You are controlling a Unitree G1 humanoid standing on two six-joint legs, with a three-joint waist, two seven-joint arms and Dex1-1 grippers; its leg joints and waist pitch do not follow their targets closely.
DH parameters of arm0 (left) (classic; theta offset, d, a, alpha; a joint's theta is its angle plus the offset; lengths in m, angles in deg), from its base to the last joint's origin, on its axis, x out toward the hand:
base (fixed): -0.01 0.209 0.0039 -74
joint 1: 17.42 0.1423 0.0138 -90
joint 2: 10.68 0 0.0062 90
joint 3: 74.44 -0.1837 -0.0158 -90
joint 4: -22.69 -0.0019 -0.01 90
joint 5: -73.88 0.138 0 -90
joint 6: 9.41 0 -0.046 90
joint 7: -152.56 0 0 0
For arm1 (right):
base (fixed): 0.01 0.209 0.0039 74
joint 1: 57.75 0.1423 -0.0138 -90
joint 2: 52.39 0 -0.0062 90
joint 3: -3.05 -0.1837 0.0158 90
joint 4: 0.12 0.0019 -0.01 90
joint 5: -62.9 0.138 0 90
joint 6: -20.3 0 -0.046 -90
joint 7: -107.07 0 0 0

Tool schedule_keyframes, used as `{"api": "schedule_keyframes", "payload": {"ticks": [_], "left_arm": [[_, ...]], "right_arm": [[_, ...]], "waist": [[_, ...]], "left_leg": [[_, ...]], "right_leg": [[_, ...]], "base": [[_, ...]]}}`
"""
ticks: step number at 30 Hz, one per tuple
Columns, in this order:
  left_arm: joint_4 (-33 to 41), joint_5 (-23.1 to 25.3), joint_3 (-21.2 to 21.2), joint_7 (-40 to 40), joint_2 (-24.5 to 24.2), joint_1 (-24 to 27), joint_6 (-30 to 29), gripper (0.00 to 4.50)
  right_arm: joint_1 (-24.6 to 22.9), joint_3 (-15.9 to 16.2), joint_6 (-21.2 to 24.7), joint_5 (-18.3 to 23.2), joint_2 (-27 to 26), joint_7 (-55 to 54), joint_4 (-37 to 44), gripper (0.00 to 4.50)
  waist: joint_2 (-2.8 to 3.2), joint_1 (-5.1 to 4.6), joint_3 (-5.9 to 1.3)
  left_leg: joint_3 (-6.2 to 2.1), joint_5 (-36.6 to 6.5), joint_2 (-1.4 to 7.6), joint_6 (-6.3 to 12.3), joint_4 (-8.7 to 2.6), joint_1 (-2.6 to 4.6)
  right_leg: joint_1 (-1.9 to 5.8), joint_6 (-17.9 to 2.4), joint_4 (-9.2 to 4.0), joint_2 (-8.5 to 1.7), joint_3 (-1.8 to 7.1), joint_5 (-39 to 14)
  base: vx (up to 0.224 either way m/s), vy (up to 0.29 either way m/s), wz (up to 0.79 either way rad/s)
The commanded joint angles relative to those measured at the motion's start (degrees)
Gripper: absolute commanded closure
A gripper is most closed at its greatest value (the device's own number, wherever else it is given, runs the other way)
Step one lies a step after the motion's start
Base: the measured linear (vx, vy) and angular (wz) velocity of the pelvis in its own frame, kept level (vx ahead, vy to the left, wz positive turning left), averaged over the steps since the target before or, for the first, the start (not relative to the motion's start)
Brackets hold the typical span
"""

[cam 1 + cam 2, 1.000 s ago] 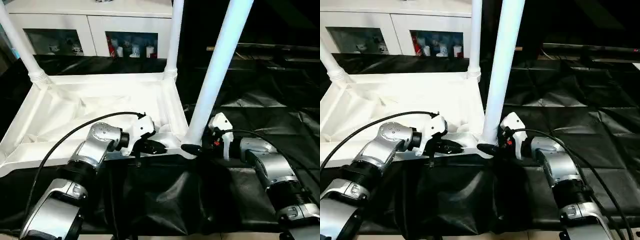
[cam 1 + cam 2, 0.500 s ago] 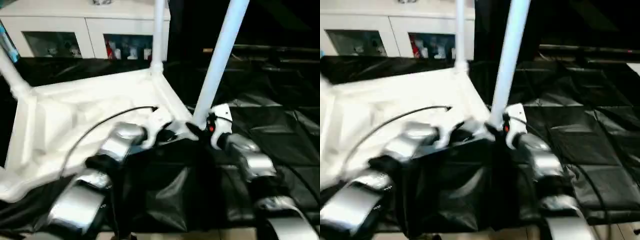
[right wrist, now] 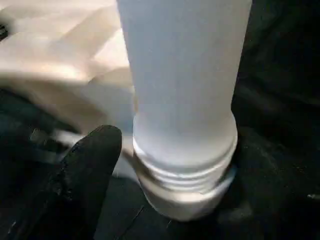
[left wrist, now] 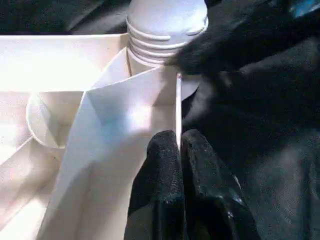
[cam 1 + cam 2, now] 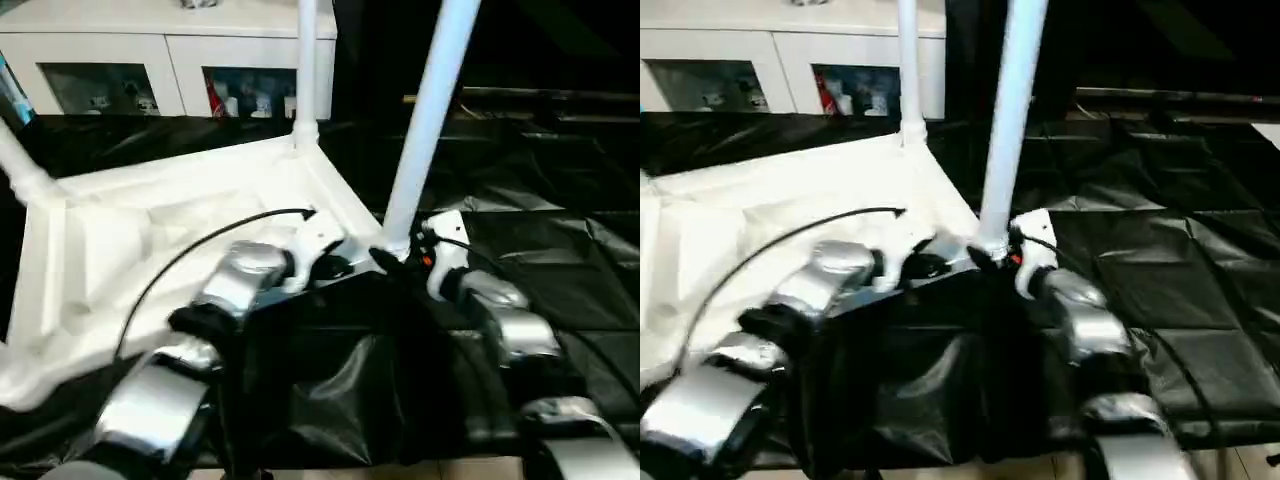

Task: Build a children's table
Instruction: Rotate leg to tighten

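Your children's table (image 5: 150, 230) lies upside down on the black-draped counter (image 5: 560, 250), ribbed underside facing up, with its near right corner well back from the counter's front edge between your two arms. Three white legs stand in its corner sockets: the near right leg (image 5: 425, 120) rises just in front of your right wrist, a second leg (image 5: 306, 70) stands at the far right corner, and a third (image 5: 22, 170) shows at the far left corner, leaning out of frame. Your left gripper (image 4: 180, 150) is pinched tight on the thin upright rim of the tabletop — in the left wrist view its two black fingers (image 4: 161, 170) press together with the rim's edge between them, a short way from the ribbed collar at the base of the near right leg. Your right gripper (image 5: 395, 262) sits at the foot of that same leg; the right wrist view shows one black finger (image 3: 90, 170) beside the collar and apart from it, so the jaws stand wide around the leg's base rather than clamped on it. Behind the counter stands a white cabinet (image 5: 180, 50) with glass doors.
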Motion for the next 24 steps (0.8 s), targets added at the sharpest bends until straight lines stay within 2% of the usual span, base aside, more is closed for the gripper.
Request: {"api": "schedule_keyframes", "payload": {"ticks": [1,2,6,10,16,24], "left_arm": [[4.0,-3.5,-0.7,-6.2,-0.8,2.1,1.9,4.50],[5.1,-3.9,-0.9,-8.1,-1.5,2.7,1.7,4.50],[8.6,-5.0,-1.8,-14.4,-4.0,4.6,1.0,4.50],[11.3,-5.8,-2.0,-18.4,-5.4,5.5,-0.8,4.50],[12.4,-6.1,-2.1,-18.6,-5.6,5.8,-1.4,4.50],[12.7,-5.5,-1.8,-17.0,-5.1,5.8,-2.0,4.50]], "right_arm": [[-0.9,3.9,0.7,0.8,1.7,8.6,3.6,0.70],[-1.2,4.0,0.8,0.7,2.7,10.2,4.2,0.70],[-2.0,5.1,1.8,0.9,6.0,15.8,6.2,0.70],[-2.0,5.5,2.2,1.4,7.1,17.8,6.6,0.70],[-2.3,5.9,3.3,2.1,6.7,19.4,7.1,1.13],[-3.4,6.7,4.0,1.8,6.2,19.3,7.8,1.63]], "waist": [[-1.11,0.35,-3.76],[-1.05,0.35,-3.73],[-0.83,0.40,-3.73],[-0.71,0.83,-3.80],[-0.96,1.18,-3.84],[-0.84,1.24,-3.87]], "left_leg": [[-1.91,-9.8,3.80,4.68,-3.62,1.35],[-1.85,-9.8,3.80,4.78,-3.60,1.21],[-1.73,-10.2,4.01,4.76,-3.57,1.37],[-1.66,-10.1,4.12,4.12,-3.58,1.55],[-1.68,-10.0,3.98,3.70,-3.53,1.45],[-1.67,-9.5,3.91,3.88,-3.46,1.48]], "right_leg": [[2.55,-12.8,-4.30,-4.47,2.22,-9.0],[2.49,-12.9,-4.19,-4.47,2.22,-9.0],[2.13,-13.7,-4.08,-4.40,2.24,-8.9],[1.91,-14.1,-3.92,-4.39,2.30,-8.4],[2.03,-13.6,-3.87,-4.51,2.33,-8.6],[2.01,-13.4,-3.91,-4.48,2.30,-8.4]], "base": [[0.000,0.000,0.00],[0.000,0.000,0.00],[0.000,0.000,0.00],[0.000,0.000,0.00],[0.000,0.000,0.00],[0.000,0.000,0.00]]}}
